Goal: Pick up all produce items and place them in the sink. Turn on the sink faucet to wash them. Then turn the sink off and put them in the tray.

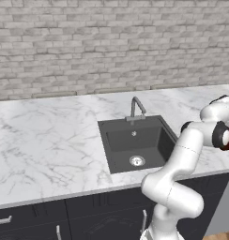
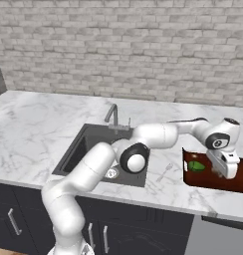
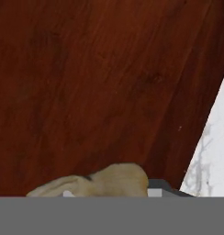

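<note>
My gripper (image 2: 224, 173) hangs low over the dark reddish-brown tray (image 2: 209, 185) on the counter right of the sink. In the hand view the gripper (image 3: 111, 192) is shut on the tan-brown lumpy produce piece (image 3: 107, 180), held just above the tray floor (image 3: 95, 82). The shiny green fruit (image 2: 195, 166) lies in the tray's left part, to the left of the hand. The dark grey sink (image 1: 130, 138) holds nothing but its round drain. No water runs from the faucet (image 1: 136, 107), which stands behind the basin with its bent neck over it.
White marble counter (image 1: 46, 136) stretches left of the sink, and a brick wall runs behind it. The arm's elbow (image 2: 135, 158) hangs over the sink's right rim. The counter's front edge lies just beyond the tray, with dark cabinets below.
</note>
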You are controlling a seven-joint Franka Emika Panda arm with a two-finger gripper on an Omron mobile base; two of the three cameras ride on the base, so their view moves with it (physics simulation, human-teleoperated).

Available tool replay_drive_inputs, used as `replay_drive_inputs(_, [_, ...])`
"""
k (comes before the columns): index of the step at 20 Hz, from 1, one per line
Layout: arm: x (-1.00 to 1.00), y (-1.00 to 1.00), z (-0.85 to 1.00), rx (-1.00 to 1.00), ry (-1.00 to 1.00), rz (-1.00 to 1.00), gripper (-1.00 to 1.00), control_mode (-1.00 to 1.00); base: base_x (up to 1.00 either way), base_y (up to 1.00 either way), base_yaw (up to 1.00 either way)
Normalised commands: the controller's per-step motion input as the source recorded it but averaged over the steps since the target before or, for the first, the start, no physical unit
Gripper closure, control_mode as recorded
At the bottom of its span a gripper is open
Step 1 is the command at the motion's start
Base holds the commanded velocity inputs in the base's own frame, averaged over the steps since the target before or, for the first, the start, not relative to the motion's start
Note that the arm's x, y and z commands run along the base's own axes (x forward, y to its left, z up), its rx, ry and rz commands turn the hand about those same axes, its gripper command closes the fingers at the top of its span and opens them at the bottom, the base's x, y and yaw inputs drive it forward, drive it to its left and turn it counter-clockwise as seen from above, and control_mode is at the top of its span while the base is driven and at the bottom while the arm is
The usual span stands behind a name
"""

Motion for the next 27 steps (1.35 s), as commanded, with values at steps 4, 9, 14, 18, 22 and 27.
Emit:
replay_drive_inputs(4, [0.0,0.0,-0.16,0.0,0.08,0.0,-1.0,-1.0,0.0,0.0,0.0])
replay_drive_inputs(9, [0.01,0.02,-0.11,0.0,0.01,0.0,-1.0,-1.0,0.0,0.0,0.0])
replay_drive_inputs(14, [-0.07,0.0,0.0,0.0,-0.05,0.0,-1.0,-1.0,0.0,0.0,0.0])
replay_drive_inputs(18, [-0.17,0.1,0.12,0.0,-0.03,0.0,-1.0,-1.0,0.0,0.0,0.0])
replay_drive_inputs(22, [-0.22,0.3,0.14,0.0,-0.01,0.0,-1.0,-1.0,0.0,0.0,0.0])
replay_drive_inputs(27, [-0.21,0.43,0.22,0.0,0.0,0.0,-1.0,-1.0,0.0,0.0,0.0])
